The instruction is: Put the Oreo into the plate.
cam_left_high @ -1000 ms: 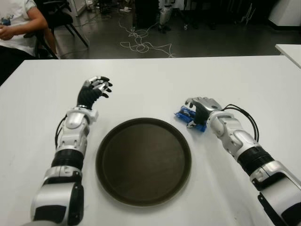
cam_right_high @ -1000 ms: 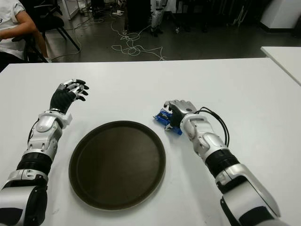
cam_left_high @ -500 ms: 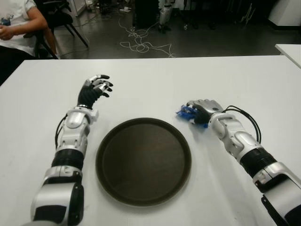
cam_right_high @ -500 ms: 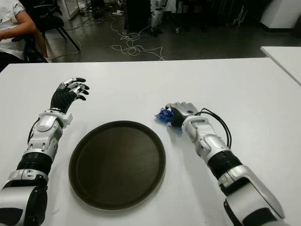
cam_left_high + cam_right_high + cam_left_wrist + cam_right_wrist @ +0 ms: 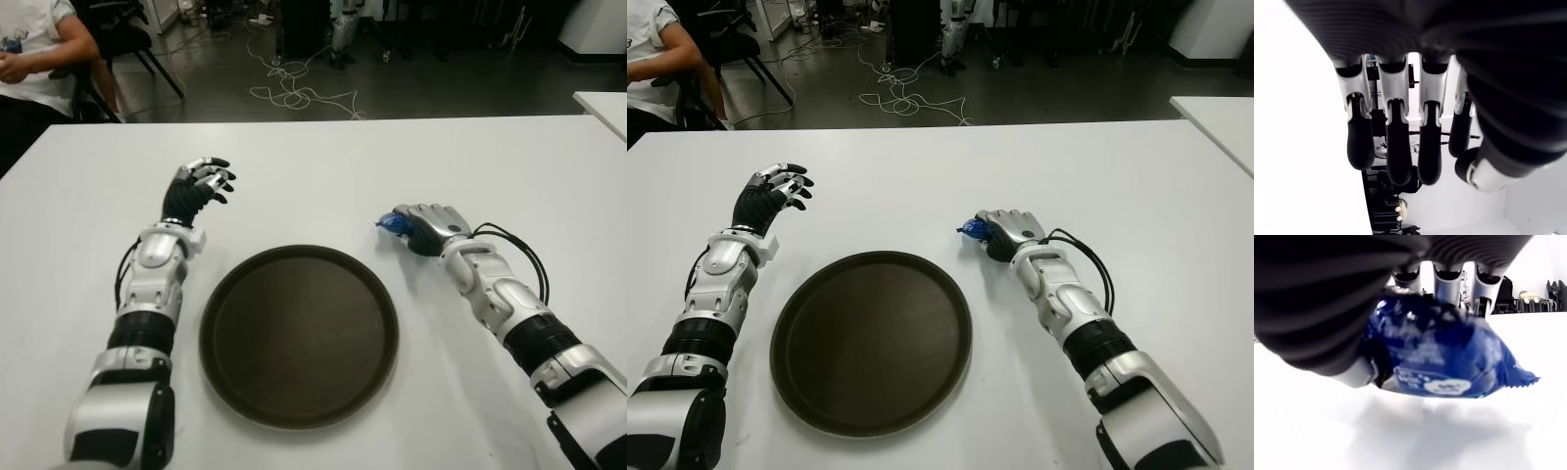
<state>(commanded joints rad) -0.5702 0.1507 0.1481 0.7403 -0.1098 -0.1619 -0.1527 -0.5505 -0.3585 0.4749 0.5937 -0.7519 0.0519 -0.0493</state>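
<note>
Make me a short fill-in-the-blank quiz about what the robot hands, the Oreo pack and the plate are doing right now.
1. The blue Oreo pack is held in the ____ robot hand.
2. The round dark plate holds ____.
3. The left robot hand, showing on the plate's left, has its fingers ____ and holds nothing.
4. The white table carries the plate between the two ____.

Missing words: right; nothing; open; arms

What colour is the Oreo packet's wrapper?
Blue with white print, best seen in the right wrist view: Oreo packet, held by the right hand.
</note>
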